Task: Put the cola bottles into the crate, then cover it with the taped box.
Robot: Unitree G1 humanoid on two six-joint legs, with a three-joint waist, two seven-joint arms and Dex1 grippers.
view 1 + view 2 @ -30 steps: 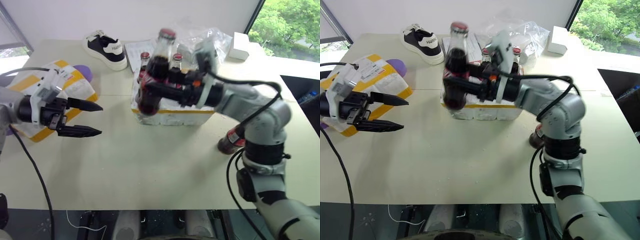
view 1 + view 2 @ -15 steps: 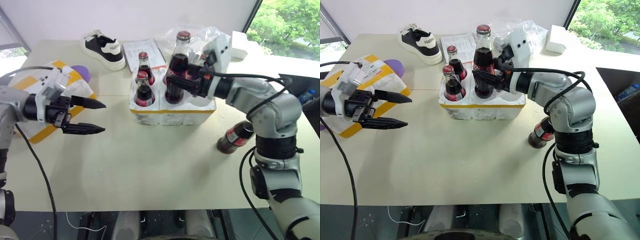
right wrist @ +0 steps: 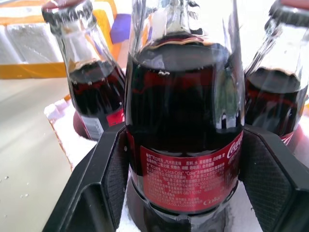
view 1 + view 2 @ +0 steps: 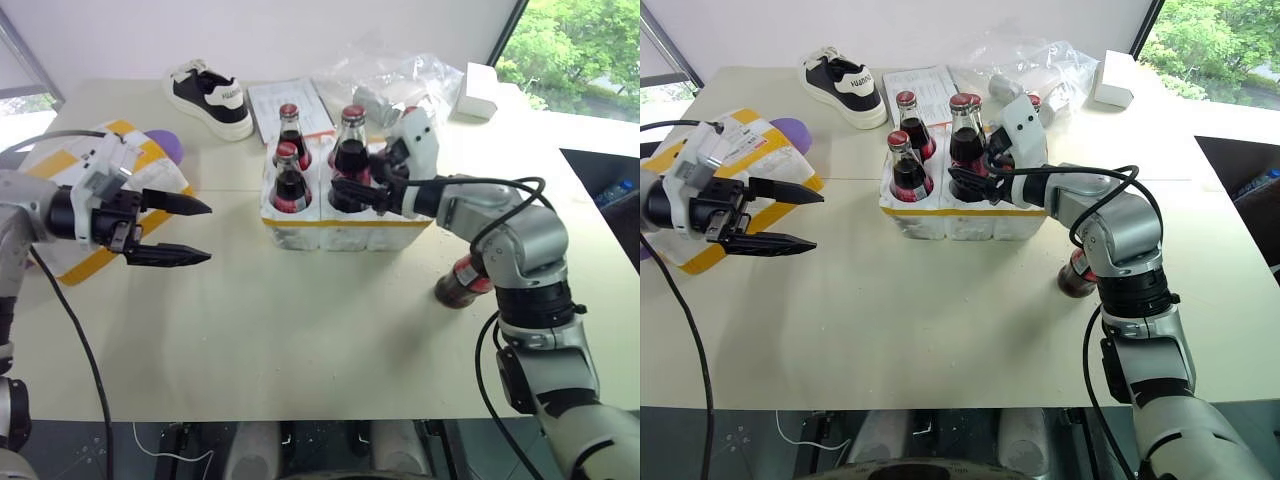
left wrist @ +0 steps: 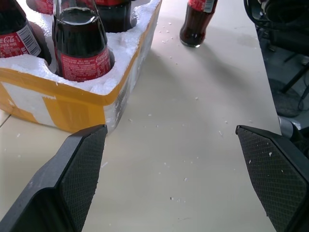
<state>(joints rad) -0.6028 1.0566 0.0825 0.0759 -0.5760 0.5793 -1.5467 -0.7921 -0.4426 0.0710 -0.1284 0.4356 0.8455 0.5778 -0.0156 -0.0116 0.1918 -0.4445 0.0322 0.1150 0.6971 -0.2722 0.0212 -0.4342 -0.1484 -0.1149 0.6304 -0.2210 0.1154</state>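
Right gripper (image 4: 352, 190) holds not-yet-seated cola bottle (image 3: 186, 130) (fingers closed on it).

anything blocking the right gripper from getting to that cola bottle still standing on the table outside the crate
Nothing stands on the bare table around the loose cola bottle, but the robot's own right forearm sits right in front of it. The right gripper is at the crate, its fingers around a bottle still being lowered, so it must set that down and back out first.

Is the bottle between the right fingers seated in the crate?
No, not yet. The cola bottle is held upright with its base not yet down in a foam well of the crate, fingers gripping it.
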